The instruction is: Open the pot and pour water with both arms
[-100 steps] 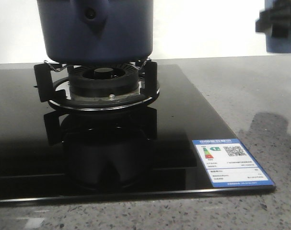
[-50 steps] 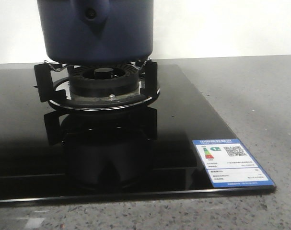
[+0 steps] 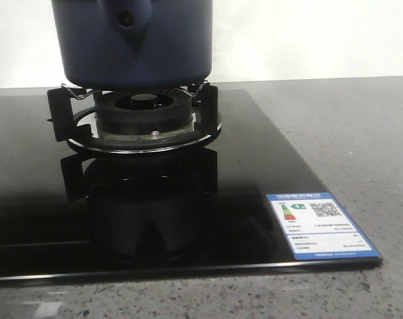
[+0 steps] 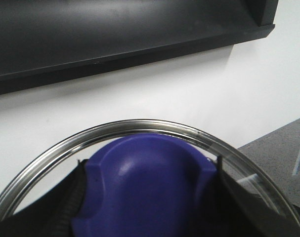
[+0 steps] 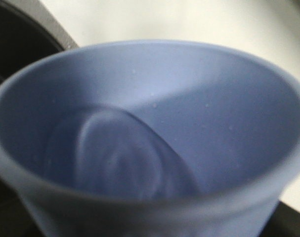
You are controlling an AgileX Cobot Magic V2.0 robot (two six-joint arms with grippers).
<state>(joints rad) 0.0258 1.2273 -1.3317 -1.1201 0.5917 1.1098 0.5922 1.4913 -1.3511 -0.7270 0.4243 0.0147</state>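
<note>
Front view shows the pot point(image 3: 135, 43) sitting on the burner stand point(image 3: 138, 123) of the black cooktop point(image 3: 254, 179). Up close, my left claw point(image 4: 150, 217) is clamped on the blue knob point(image 4: 145, 187) of the glass lid point(image 4: 140, 127). Whether my right claw grips the pale blue cup point(image 5: 145, 138) I cannot tell.

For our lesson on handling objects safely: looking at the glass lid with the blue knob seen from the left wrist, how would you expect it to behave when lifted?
The lid looks like clear glass in a metal rim, so it is probably rigid and breakable if dropped. The smooth, glossy blue knob could be somewhat slippery. The lid seems wide for one central hold, so it may tilt if gripped off centre.
</note>
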